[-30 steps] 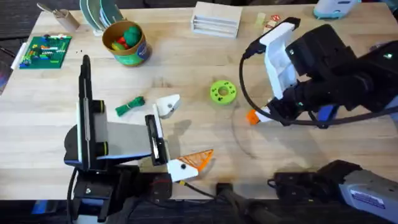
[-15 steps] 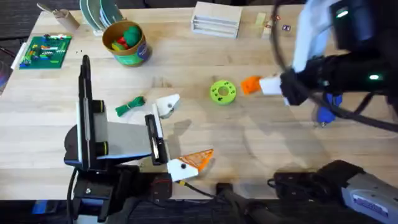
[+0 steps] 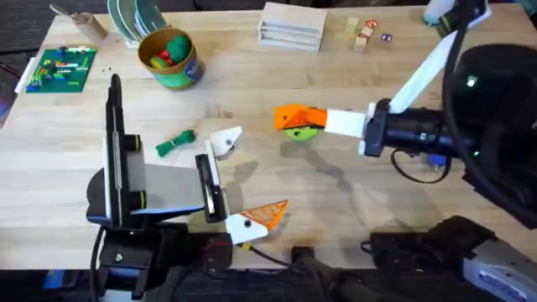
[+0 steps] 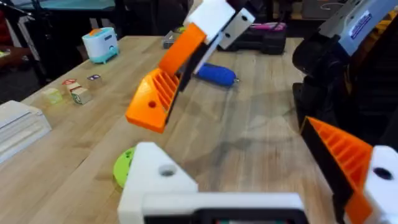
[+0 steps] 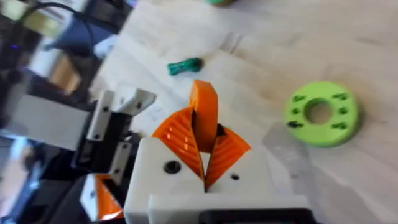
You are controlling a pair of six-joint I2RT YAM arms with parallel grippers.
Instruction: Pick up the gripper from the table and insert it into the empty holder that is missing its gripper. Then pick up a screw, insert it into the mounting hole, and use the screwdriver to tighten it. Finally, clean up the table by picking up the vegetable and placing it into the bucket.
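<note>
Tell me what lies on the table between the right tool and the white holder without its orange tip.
In the overhead view, only bare wood separates the right tool, clamped on the loose orange ribbed wedge, from the white angular plastic holder; the green holed disc sits under the tool.

**Three views, one shared patch**

Overhead: high above the arm bases, looking down and forward across the surface (image 3: 252, 180). Left wrist: low, close, facing the right arm. Right wrist: close, angled down. Shared by all: green disc (image 3: 299, 127) (image 4: 125, 167) (image 5: 321, 114).

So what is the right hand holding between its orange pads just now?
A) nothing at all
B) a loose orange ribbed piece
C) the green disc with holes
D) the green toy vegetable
B: the right hand is shut on the loose orange gripper, pinched upright between its pads.
</note>
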